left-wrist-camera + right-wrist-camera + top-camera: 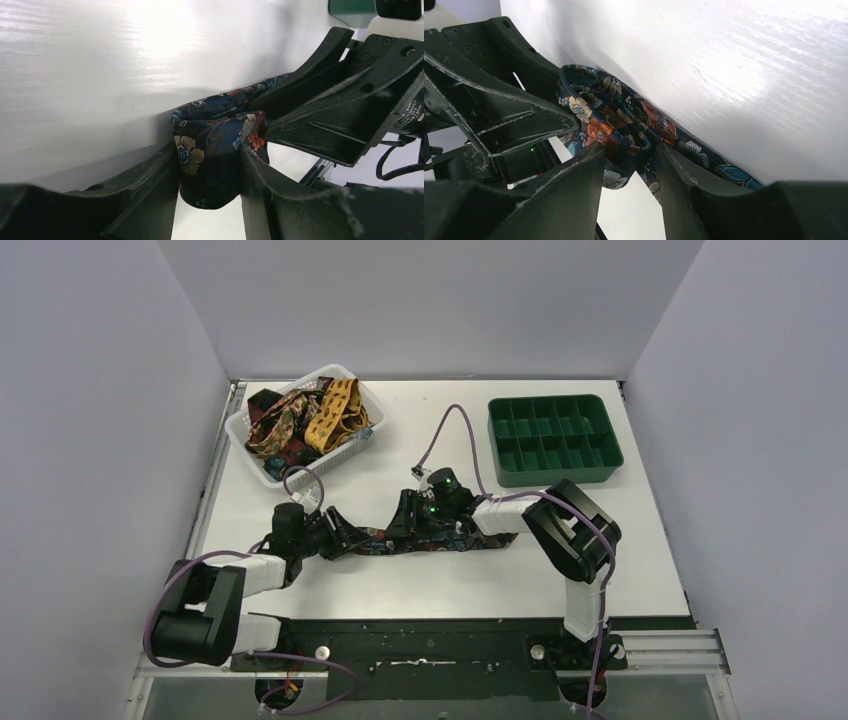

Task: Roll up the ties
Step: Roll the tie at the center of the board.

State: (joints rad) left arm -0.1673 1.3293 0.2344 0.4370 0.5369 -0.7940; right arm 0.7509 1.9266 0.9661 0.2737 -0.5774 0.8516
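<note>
Dark blue floral tie (385, 543) lies near the near edge of the counter (450, 585), long axis left to right, its folded left end pinched in the left gripper (347, 538), the right gripper (412, 521) opening around it just beside.

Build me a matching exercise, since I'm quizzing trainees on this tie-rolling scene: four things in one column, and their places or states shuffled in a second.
Things:
1. dark floral tie
2. mustard-yellow tie
3. green tray
4. white basket

Places or states:
A. far right of the table
B. lying inside the white basket
C. far left of the table, holding several ties
D. between the fingers of both the left gripper and the right gripper

Pairs: 1-D, 2-B, 3-A, 4-C
</note>
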